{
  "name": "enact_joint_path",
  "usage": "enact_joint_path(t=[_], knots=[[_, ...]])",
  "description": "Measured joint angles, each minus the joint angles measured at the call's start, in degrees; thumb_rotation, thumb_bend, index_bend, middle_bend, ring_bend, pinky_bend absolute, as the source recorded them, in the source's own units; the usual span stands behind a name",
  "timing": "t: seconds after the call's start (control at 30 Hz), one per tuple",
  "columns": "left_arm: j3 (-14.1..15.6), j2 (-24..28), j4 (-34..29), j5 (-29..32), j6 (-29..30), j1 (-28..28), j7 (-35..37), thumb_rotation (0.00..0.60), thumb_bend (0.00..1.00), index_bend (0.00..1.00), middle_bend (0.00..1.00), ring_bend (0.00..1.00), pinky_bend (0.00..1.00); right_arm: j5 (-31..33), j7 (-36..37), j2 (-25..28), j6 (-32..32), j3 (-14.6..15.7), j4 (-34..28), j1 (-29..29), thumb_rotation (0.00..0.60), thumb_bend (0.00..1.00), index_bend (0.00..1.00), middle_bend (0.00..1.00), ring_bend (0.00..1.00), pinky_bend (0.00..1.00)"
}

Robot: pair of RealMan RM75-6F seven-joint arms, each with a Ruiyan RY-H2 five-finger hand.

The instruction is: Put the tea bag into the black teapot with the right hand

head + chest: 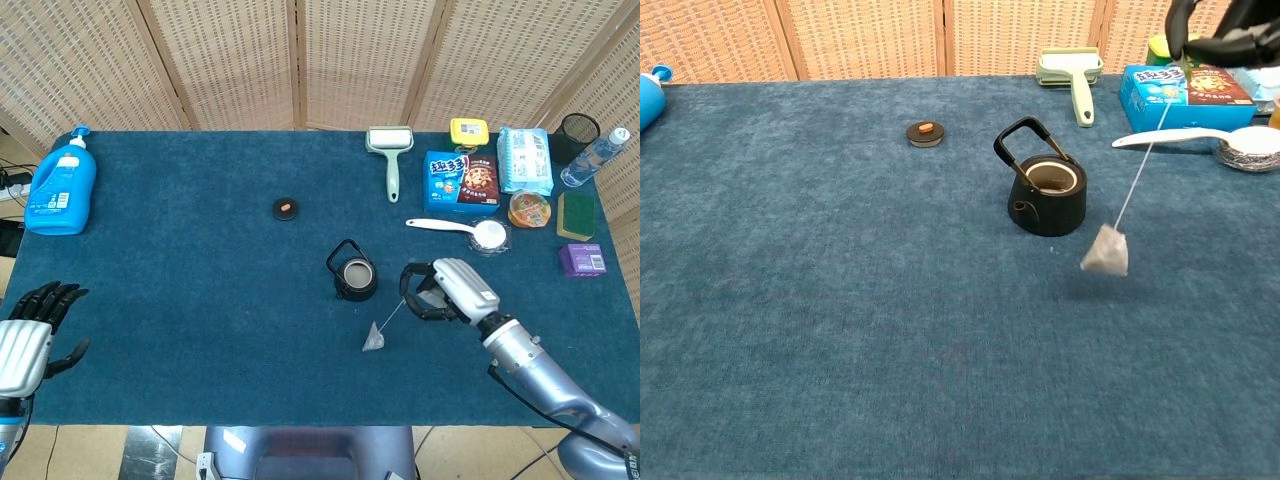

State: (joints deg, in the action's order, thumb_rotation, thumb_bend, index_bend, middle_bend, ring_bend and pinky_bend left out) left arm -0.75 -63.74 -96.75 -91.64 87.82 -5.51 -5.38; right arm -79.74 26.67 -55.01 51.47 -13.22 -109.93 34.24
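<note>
The black teapot (353, 276) (1047, 194) stands lidless in the middle of the blue cloth, handle up. My right hand (445, 292) (1225, 32) hovers to its right and pinches the tag end of a string. The tea bag (374, 342) (1104, 250) dangles from that string, swung out in front of and to the right of the teapot, clear of the cloth. The teapot's lid (286, 208) (925, 132) lies apart, further back and left. My left hand (28, 335) hangs off the table's front left corner, fingers apart, holding nothing.
A blue detergent bottle (62, 187) stands at the far left. Along the back right are a lint roller (390, 155), a cookie box (460, 180), a white spoon (460, 230), a tissue pack (525, 158), a water bottle (594, 156) and a purple box (582, 260).
</note>
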Motion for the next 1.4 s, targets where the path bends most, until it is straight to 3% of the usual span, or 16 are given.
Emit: enact_joint_path(t=[0.5,0.97,1.4], knots=[[0.2,-0.3,2.3,0.9,0.8,1.1,2.5,0.6,0.32,0.19,0.19,0.12,0.15,4.4,7.6,2.3,-5.8,-4.9,0.6,6.1,0.6,0.56,0.56,1.0,1.0,1.0],[0.2,-0.9,4.7,1.3,0.6,1.4,4.6,0.6,0.32,0.19,0.19,0.12,0.15,9.9,5.9,0.9,-9.0,-6.5,2.1,9.5,0.6,0.55,0.56,1.0,1.0,1.0],[0.1,-1.9,7.5,2.5,-0.5,1.3,6.8,0.6,0.32,0.19,0.19,0.12,0.15,17.9,2.0,-4.1,-12.7,-7.1,7.9,14.1,0.6,0.55,0.56,1.0,1.0,1.0]])
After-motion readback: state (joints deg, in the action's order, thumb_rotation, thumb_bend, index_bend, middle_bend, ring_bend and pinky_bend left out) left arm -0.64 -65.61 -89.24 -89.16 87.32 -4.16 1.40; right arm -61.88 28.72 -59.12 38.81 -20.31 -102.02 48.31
